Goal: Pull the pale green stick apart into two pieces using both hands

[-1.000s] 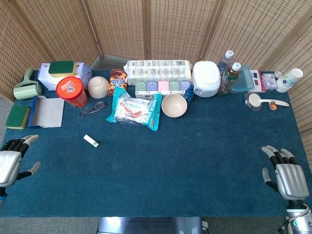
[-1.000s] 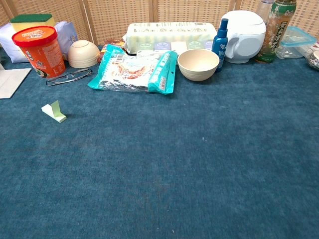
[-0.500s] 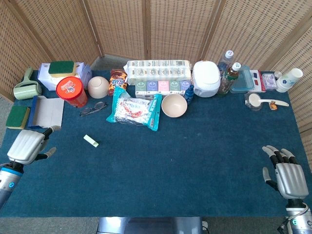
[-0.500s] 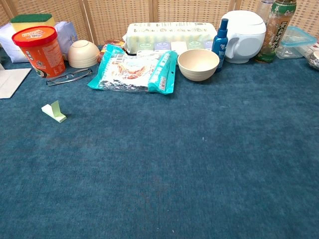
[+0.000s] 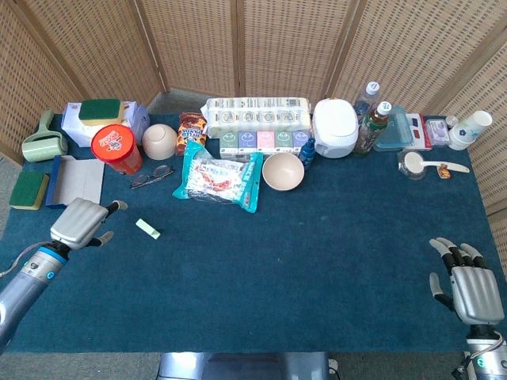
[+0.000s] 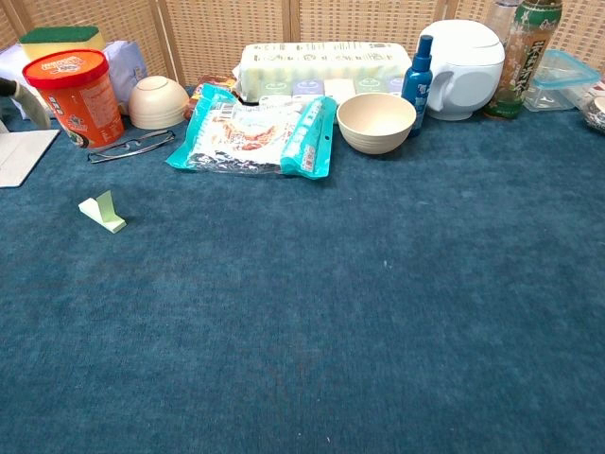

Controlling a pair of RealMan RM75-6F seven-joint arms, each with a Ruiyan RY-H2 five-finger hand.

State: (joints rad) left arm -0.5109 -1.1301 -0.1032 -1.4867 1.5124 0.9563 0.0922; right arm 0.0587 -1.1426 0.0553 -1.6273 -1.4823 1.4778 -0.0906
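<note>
The pale green stick (image 5: 147, 229) lies flat on the blue cloth at the left of the table; the chest view shows the stick (image 6: 103, 213) near its left edge. My left hand (image 5: 80, 222) hovers just left of the stick, back upward, fingers apart, holding nothing, a short gap between them. A fingertip (image 6: 21, 95) of it shows at the left edge of the chest view. My right hand (image 5: 470, 286) sits open at the table's front right corner, far from the stick, and is outside the chest view.
Behind the stick stand a red tub (image 5: 116, 149), a beige bowl (image 5: 159, 141), glasses (image 5: 151, 176) and a snack bag (image 5: 218, 179). A second bowl (image 5: 283, 171), a white cooker (image 5: 335, 127) and bottles line the back. A grey sheet (image 5: 76, 180) lies far left.
My left hand has travelled from the front left corner up and to the right, close to the stick. The right hand has barely moved. The stick lies where it was.
</note>
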